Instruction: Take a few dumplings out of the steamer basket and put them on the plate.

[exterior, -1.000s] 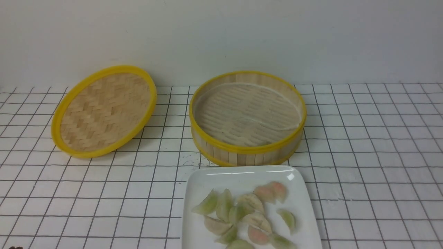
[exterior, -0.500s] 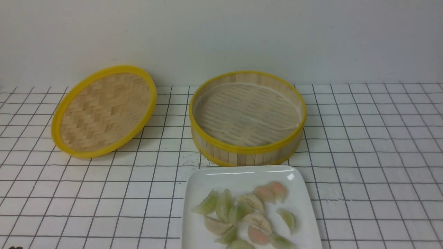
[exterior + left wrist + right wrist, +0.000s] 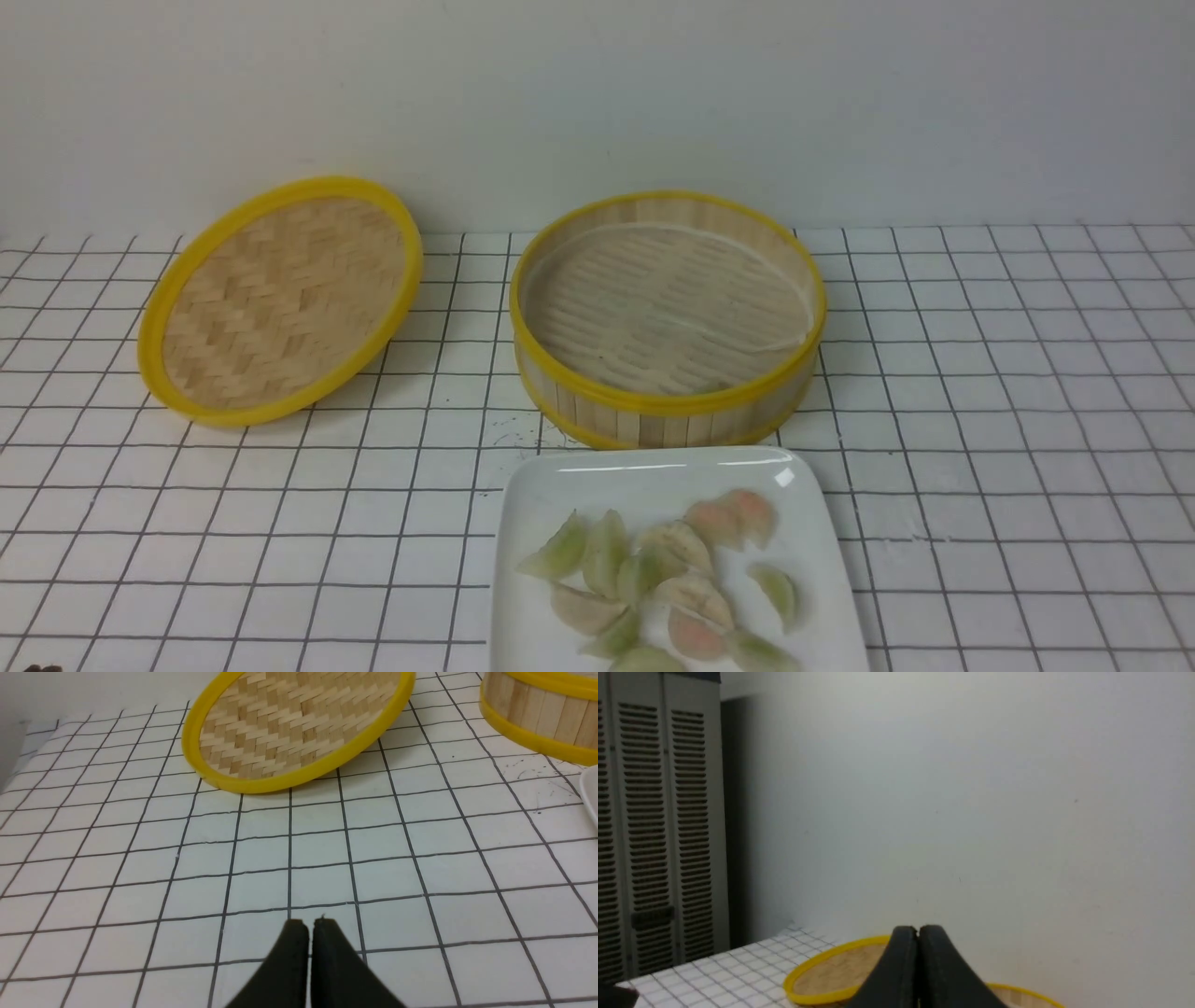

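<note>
The steamer basket [image 3: 667,411] stands at the middle back of the table; no dumplings show in it. Its wall shows in the left wrist view [image 3: 537,714] and its rim in the right wrist view [image 3: 1031,994]. Several green, beige and pink dumplings [image 3: 653,579] lie on the white plate [image 3: 541,485] in front of it. Neither gripper shows in the front view. My left gripper [image 3: 308,924] is shut and empty over bare table, left of the plate. My right gripper [image 3: 918,929] is shut and empty, raised and facing the wall.
The shallow woven lid [image 3: 280,299] lies tilted at the back left; it also shows in the left wrist view [image 3: 289,723] and the right wrist view [image 3: 831,970]. A white wall stands behind the table. A grey louvred cabinet [image 3: 649,835] stands beyond the table's left end.
</note>
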### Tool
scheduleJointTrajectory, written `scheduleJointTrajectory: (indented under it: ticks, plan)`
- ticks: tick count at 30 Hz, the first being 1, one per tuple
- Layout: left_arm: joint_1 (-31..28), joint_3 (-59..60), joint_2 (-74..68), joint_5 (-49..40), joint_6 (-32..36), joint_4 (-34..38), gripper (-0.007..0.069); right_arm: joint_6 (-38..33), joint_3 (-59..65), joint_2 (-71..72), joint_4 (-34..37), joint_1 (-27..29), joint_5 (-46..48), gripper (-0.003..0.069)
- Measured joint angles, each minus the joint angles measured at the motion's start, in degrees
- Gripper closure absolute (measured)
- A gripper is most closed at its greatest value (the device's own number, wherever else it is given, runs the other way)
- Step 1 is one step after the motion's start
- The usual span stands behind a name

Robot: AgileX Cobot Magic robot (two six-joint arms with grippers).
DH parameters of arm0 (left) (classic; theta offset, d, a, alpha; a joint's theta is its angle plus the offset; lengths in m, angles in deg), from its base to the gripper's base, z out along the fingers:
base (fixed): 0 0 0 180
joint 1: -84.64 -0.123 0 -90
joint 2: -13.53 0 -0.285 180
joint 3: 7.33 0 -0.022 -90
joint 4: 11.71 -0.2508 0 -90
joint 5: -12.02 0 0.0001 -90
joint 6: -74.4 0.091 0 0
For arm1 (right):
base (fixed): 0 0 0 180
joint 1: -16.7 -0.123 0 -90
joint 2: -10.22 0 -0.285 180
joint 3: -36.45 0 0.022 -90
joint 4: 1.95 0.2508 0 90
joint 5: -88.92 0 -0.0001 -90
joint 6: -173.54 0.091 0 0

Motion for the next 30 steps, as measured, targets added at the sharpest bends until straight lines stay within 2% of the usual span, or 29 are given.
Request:
scheduleJointTrajectory:
  ticks: [5, 6, 7, 11, 12, 13, 16, 20, 30]
  plan:
    - [0.0, 0.0, 0.0, 0.0, 0.0, 0.07, 0.0631, 0.06, 5.18, 0.0, 1.04, 9.39, -0.17, 0.0669]
    - [0.0, 0.0, 0.0, 0.0, 0.0, 0.12, 0.0631, 0.06, 7.97, 0.0, 1.5, 15.1, -0.17, 0.0669]
    - [0.0, 0.0, 0.0, 0.0, 0.0, 0.12, 0.0631, 0.06, 8.3, 0.0, 1.5, 15.72, -0.17, 0.0669]
    - [0.0, 0.0, 0.0, 0.05, 0.0, 0.12, 0.0631, 0.25, 16.62, -0.05, 1.64, 29.46, -0.23, 0.0669]
    - [0.0, 0.0, 0.0, 0.05, 0.0, 0.12, 0.0631, 0.25, 17.01, -0.05, 1.64, 29.98, -0.23, 0.0669]
    - [0.0, 0.0, 0.0, 0.05, 0.0, 0.12, 0.0631, 0.32, 20.52, -0.05, 1.7, 34.23, -0.23, 0.0669]
    - [0.0, 0.0, 0.0, 0.05, 0.0, 0.12, 0.0631, 0.48, 25.49, -0.05, 1.7, 38.36, -0.23, 0.0669]
    - [0.0, 0.0, 0.0, 0.11, 0.0, 0.12, 0.0631, 0.68, 28.38, -0.2, 1.7, 40.69, -2.61, 0.0669]
    - [0.0, 0.0, 0.0, 0.11, 0.0, 0.12, 0.0631, 0.68, 28.5, -0.2, 1.77, 41.0, -3.59, 0.0669]
